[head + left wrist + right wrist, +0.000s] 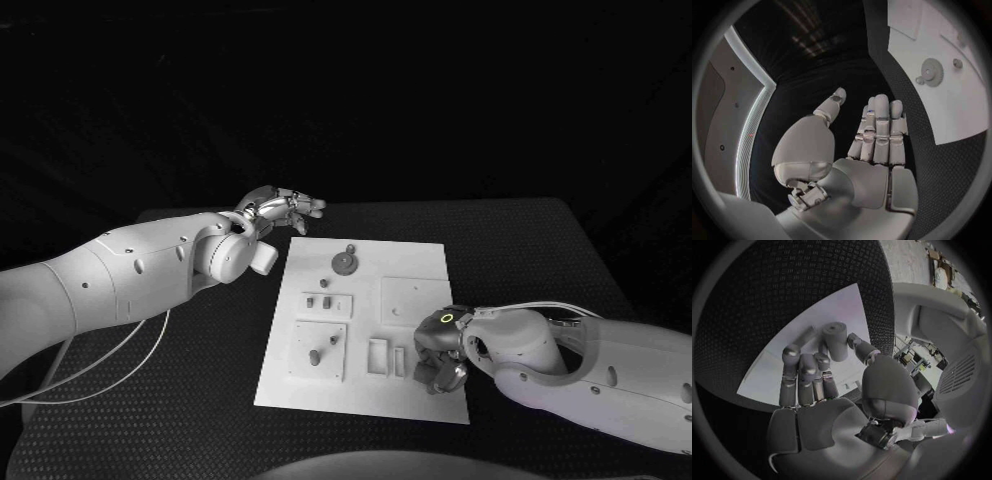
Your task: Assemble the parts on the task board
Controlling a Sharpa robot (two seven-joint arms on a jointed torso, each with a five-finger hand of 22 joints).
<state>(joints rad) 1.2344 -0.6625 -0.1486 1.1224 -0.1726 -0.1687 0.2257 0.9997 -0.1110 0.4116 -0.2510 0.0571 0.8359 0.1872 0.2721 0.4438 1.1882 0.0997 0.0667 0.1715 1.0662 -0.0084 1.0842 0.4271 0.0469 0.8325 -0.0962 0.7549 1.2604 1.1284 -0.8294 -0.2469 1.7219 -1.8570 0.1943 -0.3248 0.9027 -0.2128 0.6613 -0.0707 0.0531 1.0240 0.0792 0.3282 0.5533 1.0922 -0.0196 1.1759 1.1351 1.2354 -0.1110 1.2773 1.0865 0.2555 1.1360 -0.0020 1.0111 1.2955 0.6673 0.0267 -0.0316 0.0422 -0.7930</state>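
The right hand (440, 362) is down over the near right corner of the board (418, 400), and from its wrist a short grey peg (836, 340) stands up between its fingers (804, 371) and thumb. It looks pinched there, so I'd say the hand is grasping that peg, mid pick or mid placement; which one I cannot tell. The left hand (281, 208) hangs just off the board's far left corner, fingers straight and apart, holding nothing. A round disc part (346, 262) sits on the board's far end. Next, I'd judge, the peg wants carrying to its socket on the board and setting in upright.
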